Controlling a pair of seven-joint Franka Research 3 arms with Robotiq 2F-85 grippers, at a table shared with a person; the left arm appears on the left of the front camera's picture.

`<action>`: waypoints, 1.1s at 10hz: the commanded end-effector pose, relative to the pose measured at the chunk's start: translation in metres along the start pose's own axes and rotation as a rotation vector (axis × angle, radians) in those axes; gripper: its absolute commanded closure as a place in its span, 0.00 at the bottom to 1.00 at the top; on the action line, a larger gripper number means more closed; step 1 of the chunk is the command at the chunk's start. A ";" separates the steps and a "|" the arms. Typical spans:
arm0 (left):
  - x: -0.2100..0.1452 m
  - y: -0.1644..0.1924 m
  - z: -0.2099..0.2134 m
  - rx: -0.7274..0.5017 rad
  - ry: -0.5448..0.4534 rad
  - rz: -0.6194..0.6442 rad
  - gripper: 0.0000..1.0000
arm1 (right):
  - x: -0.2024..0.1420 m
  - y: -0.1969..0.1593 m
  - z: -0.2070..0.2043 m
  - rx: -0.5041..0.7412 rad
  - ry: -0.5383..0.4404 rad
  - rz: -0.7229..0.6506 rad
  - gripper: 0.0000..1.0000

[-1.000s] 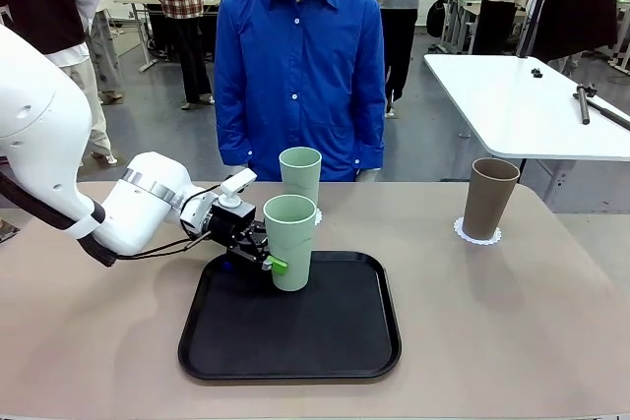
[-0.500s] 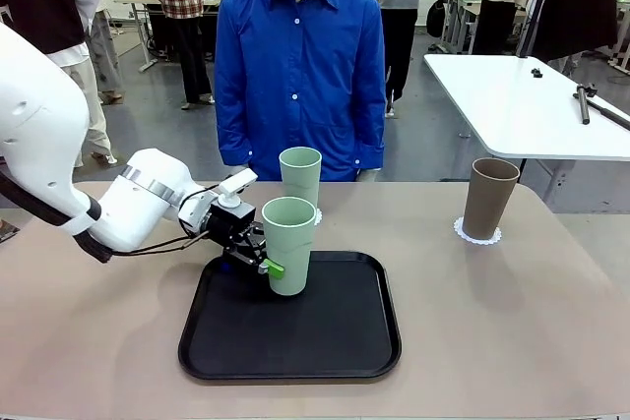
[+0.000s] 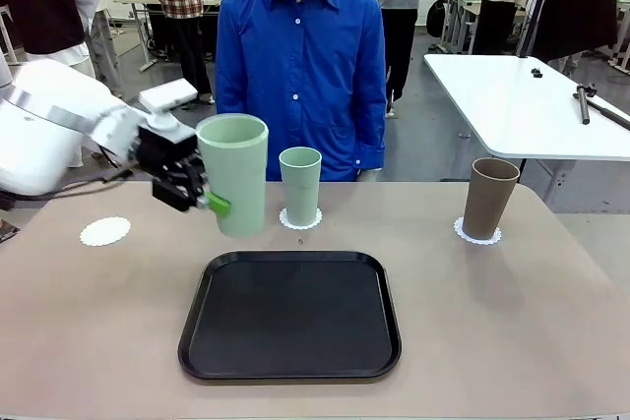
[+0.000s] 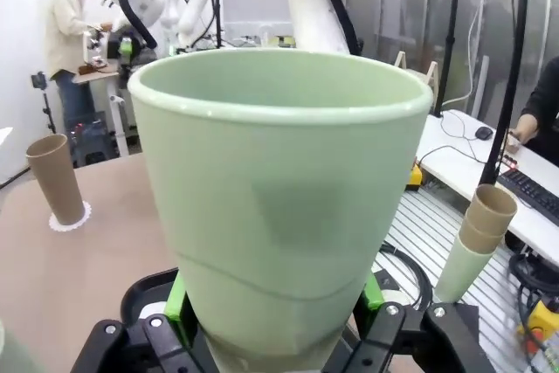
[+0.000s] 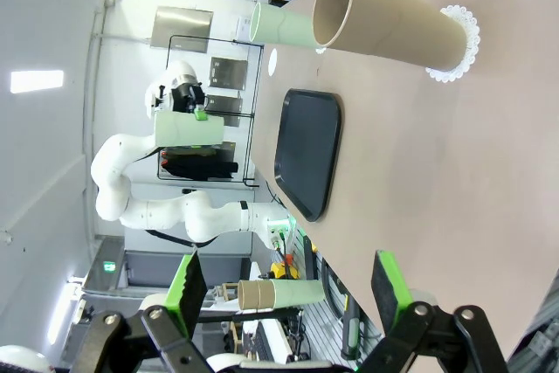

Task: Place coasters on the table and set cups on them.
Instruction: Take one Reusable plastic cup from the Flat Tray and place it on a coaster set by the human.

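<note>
Mint cup (image 3: 234,175) aloft, clamped in left hand (image 3: 202,199).
Right hand (image 5: 288,290) spread wide, holding nothing; bare coaster (image 3: 104,231) near tabletop (image 3: 512,322) left edge.

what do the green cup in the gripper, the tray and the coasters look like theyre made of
Pale mint green tapered cup: probably matte plastic; smooth, even, dull sheen.
Black rectangular tray: likely plastic or coated metal; semi-gloss, with soft reflections along its raised rim.
White round scalloped coaster: looks like paper or thin lace-cut material; flat, thin, with a frilly edge.
</note>
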State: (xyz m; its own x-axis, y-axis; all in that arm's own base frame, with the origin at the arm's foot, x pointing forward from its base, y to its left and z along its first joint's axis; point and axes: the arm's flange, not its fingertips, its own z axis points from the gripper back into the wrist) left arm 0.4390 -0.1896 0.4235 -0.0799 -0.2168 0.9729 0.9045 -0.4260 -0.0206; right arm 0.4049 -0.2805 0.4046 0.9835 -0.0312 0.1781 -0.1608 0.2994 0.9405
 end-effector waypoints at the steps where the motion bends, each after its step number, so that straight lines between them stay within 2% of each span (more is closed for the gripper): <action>1: 0.007 -0.002 0.013 0.036 -0.010 0.059 1.00 | 0.000 0.000 0.001 -0.003 -0.003 -0.004 0.00; 2: 0.009 -0.009 0.014 0.038 -0.027 0.094 1.00 | 0.000 0.000 0.001 -0.003 -0.003 -0.004 0.00; 3: 0.011 -0.004 0.013 0.025 0.003 0.019 1.00 | 0.000 0.000 0.001 -0.003 -0.003 -0.004 0.00; 4: 0.011 -0.004 0.013 0.025 0.003 0.019 1.00 | 0.000 0.000 0.001 -0.003 -0.003 -0.004 0.00; 5: 0.012 -0.006 0.019 0.037 0.001 0.049 0.16 | 0.000 0.000 0.001 -0.003 -0.003 -0.004 0.00; 8: -0.042 -0.010 0.101 0.143 0.041 0.010 0.16 | 0.000 0.000 0.001 -0.003 -0.003 -0.004 0.00; 11: -0.088 -0.041 0.205 0.367 -0.020 0.078 0.16 | 0.000 0.000 0.001 -0.003 -0.003 -0.004 0.00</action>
State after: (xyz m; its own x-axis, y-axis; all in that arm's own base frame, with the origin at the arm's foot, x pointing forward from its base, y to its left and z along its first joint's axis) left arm 0.4846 0.0071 0.3823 -0.0153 -0.2562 0.9665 0.9937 -0.1110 -0.0137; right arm 0.4040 -0.2816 0.4044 0.9834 -0.0339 0.1780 -0.1599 0.2993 0.9407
